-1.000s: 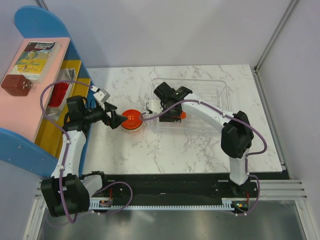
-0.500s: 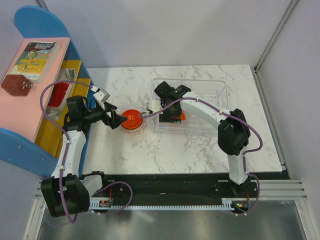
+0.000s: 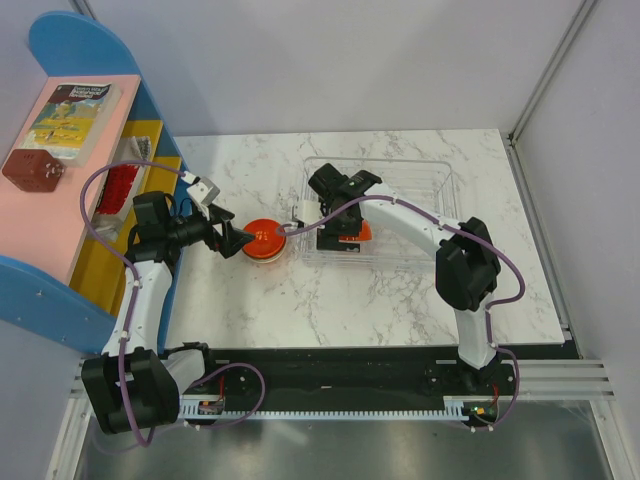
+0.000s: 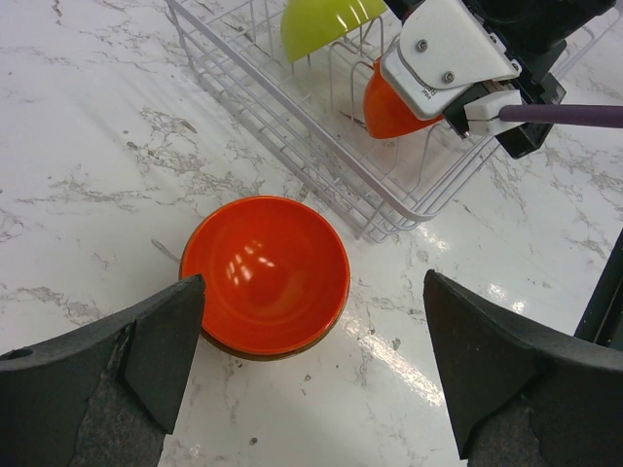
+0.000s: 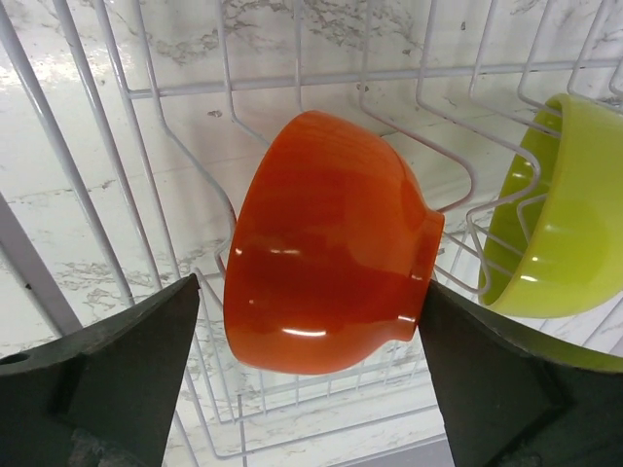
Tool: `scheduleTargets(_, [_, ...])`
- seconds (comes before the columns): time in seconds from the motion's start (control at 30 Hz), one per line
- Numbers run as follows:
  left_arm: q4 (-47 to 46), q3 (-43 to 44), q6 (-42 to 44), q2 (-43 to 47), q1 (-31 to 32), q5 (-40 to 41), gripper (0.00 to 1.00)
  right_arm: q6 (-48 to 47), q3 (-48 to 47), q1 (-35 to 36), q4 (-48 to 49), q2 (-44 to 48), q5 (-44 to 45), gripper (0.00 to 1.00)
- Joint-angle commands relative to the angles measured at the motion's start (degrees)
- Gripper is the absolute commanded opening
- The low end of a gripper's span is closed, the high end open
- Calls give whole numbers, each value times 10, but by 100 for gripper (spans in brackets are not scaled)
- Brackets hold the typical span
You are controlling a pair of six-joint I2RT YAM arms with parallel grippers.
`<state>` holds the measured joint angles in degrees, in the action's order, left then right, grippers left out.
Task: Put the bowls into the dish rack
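An orange bowl stands upright on the marble table left of the dish rack; it seems to sit in a second bowl. My left gripper is open just left of it, and the bowl lies ahead between the fingers. The rack shows as white wire. My right gripper is inside it, open, straddling an orange bowl that rests on its side in the wires. A lime green bowl stands on edge beside it. The mint bowl is out of view.
A blue and pink shelf unit stands along the table's left side, with a book on top and red items inside. The right arm reaches across the rack's near wall. The table's front edge is near the arm bases.
The right arm's elbow has shifted slightly left while its gripper stays over the orange bowl in the rack. The left arm and the bowl on the table have not moved.
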<state>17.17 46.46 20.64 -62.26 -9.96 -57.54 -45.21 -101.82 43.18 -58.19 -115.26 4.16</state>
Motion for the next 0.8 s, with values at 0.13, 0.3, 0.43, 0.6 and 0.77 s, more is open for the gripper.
scheduleTargets(0.13, [-13, -6, 18, 6, -4, -21, 100, 35, -13, 1, 7, 16, -41, 98])
scheduleTargets(0.3, [-13, -7, 17, 5, -4, -17, 100, 56, -8, 2, 40, 38, 19, 98])
scheduleTargets(0.43, [-13, -6, 17, 0, -4, -12, 100, 61, -7, 2, 57, 57, 46, 98])
scheduleTargets(0.6, [-13, -2, 12, -22, -4, 28, 100, 64, -10, 2, 70, 79, 67, 98])
scheduleTargets(0.77, [-15, 4, 8, -70, -4, 95, 100, 81, -4, 2, 99, 120, 67, 98])
